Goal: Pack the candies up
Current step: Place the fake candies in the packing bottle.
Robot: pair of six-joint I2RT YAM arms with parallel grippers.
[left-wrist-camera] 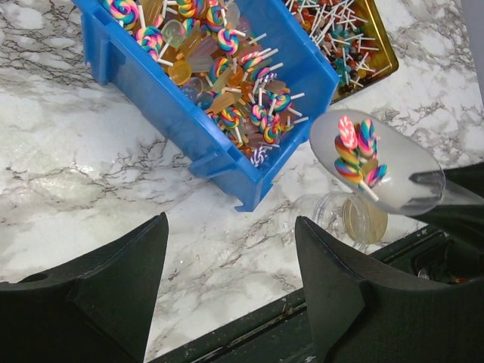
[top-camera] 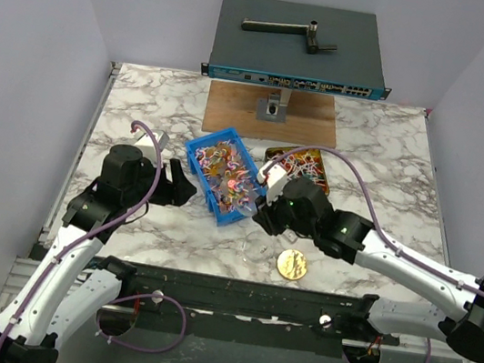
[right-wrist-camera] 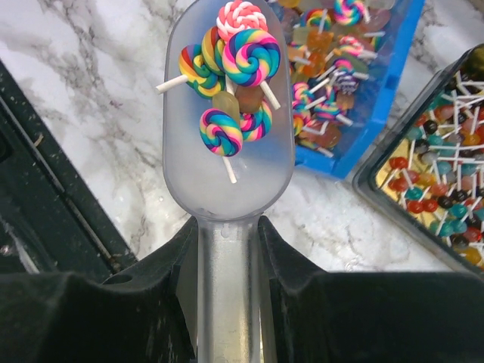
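We see the right pincer (right-wrist-camera: 227, 227) pinching the handle of a clear plastic scoop (right-wrist-camera: 189, 189), its two black fingers pressed against either side of the stem. In the scoop's bowl lies a small heap of candies (right-wrist-camera: 234, 68). They are swirl lollipops in rainbow and red-and-white on short white sticks, and they rest towards the far end of the bowl.

Most of the candies fill a blue bin (left-wrist-camera: 174, 106) that sits at an angle on the marble bench (top-camera: 381, 176). Just beside it, towards the right arm, stands a dark tin (right-wrist-camera: 378, 197) with a gold inside, and it holds more small sweets on sticks.

The left pincer (left-wrist-camera: 231, 227) is spread wide with nothing between its fingers. It sits well above the bench near the bin's near corner.

In the left wrist view the loaded scoop (left-wrist-camera: 408, 174) is held off the bench next to a clear jar (left-wrist-camera: 333, 215), which stands near the bench's front edge. Whether the bowl is right over the jar's mouth we cannot tell. From above, a gold lid (top-camera: 292, 263) lies flat just beside the jar, and the right pincer (top-camera: 267, 211) sits beside the bin, in front of the tin.
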